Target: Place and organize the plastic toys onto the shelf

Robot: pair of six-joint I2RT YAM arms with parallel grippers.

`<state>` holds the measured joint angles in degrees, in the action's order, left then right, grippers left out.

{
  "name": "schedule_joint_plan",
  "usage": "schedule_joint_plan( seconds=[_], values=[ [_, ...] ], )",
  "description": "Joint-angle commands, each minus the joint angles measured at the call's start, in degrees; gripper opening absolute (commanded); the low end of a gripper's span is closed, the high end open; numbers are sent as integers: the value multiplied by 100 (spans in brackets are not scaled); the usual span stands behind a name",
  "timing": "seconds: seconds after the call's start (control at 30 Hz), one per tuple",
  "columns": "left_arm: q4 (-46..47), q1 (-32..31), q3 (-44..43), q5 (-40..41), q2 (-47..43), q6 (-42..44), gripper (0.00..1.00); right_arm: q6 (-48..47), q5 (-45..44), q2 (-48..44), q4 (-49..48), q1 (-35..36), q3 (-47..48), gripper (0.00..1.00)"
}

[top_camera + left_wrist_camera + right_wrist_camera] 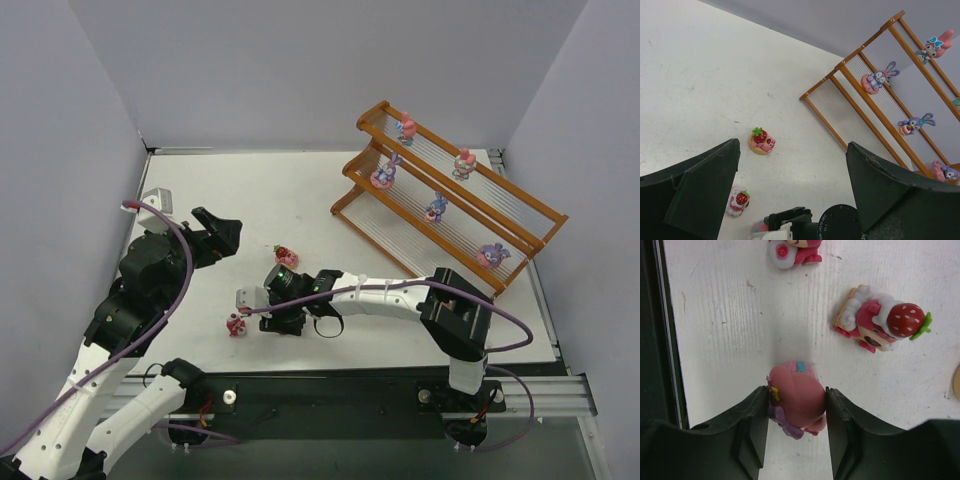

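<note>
- Grip was the point to check first: your right gripper [796, 401] stood closed on the small rounded pink plastic figurine with a purple bow [796, 395], one dark finger touching each side of it
- That figurine sat low over the white tabletop [720, 340], toward the table's near edge and well apart from the orange-brown wooden three-tier shelf [470, 232]; I could not tell whether it had left the surface
- Its body looked smooth and domed, so I judged that a hard squeeze could squirt it out; you wanted only enough pressure to hold it, with the fingers across its widest part as they were
- You did best to lift straight up before swinging, because the red and cream plastic toy topped with a strawberry [880, 322] lay just beside one finger, and another pink toy [792, 251] lay ahead of the fingertips
- The shelf's tiers were strung with thin pale rods [850, 120], so a tilted toy could tip between them; you needed to set it down upright on a bare stretch, away from the purple bunny-eared figurine [437, 207] standing there
- Your left gripper [795, 190] hung wide open and empty above the table, off the likely route; you could leave it there
</note>
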<state>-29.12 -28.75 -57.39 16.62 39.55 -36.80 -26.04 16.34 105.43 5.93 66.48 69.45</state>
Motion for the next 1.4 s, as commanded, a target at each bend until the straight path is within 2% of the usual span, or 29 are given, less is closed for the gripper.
schedule_joint_plan(
  seconds=[0.0, 0.13, 0.2, 0.47, 0.63, 0.77, 0.9, 0.97, 1.0, 1.03, 1.17, 1.37],
  values=[
    [144, 54, -142, -63, -44, 76, 97, 379, -429, -127, 812, 32, 508, 1],
    [144, 54, -115, -150, -35, 76, 97, 1081, -640, -540, 1382, -82, 718, 0],
    [144, 54, -141, -264, 26, 76, 97, 1390, -885, -716, 2198, -196, 1236, 0],
    [275, 72, -63, -686, 272, -20, 97, 2813, -2757, -1594, 4641, -838, 2924, 0],
    [460, 98, 43, -897, 378, -47, 97, 3105, -3847, -1946, 5759, -1207, 3654, 0],
    [539, 107, 96, -994, 431, -56, 97, 3176, -4446, -2412, 6068, -1567, 3725, 0],
    [601, 115, 131, -1047, 492, -38, 97, 2826, -4411, -3018, 6051, -2322, 3593, 0],
    [636, 124, 149, -1082, 519, -21, 97, 2570, -4298, -3361, 5859, -2972, 3374, 0],
    [653, 133, 166, -1108, 536, -21, 97, 2151, -3958, -3475, 5727, -3209, 3269, 0],
    [671, 133, 175, -1117, 554, -12, 97, 2017, -3832, -3650, 5465, -3751, 3137, 0],
    [741, 151, 184, -1266, 677, -12, 97, 1603, -3024, -3757, 5155, -4939, 2987, 0],
    [838, 159, 201, -1346, 765, 41, 97, 1182, -2435, -3731, 5119, -5724, 3294, 0]
  ],
)
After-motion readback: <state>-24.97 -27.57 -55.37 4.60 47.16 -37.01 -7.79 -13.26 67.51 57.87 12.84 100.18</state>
